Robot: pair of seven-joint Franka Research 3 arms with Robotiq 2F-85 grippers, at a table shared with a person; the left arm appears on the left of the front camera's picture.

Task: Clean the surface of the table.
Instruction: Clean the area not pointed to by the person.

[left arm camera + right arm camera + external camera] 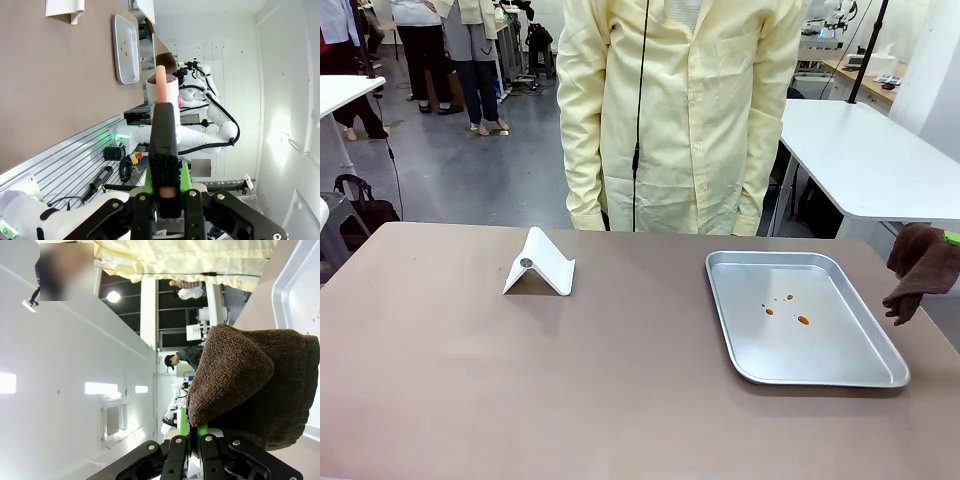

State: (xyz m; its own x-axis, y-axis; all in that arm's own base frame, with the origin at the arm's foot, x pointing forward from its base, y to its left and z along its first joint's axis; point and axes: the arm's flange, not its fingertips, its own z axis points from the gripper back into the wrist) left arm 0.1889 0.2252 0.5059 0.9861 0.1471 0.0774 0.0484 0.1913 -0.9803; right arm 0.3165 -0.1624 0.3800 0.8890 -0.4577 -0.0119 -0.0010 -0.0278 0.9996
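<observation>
The table (520, 380) has a matte taupe-brown top and spans the front view; it also runs along the left of the left wrist view as the table (50, 85). My right gripper (195, 434) is shut on a folded brown terry cloth (250, 380). That cloth (920, 270) hangs just past the table's right edge, beside the steel tray. My left gripper (167, 184) is shut on a long black tool with a pinkish tip (164, 115), held off the table's near side.
A shiny steel tray (880, 375) with a few orange-brown spots lies at the right. A white folded stand (540, 265) sits left of centre. A person in a pale yellow coat (680, 110) stands at the far edge. A white table (870, 160) is behind right.
</observation>
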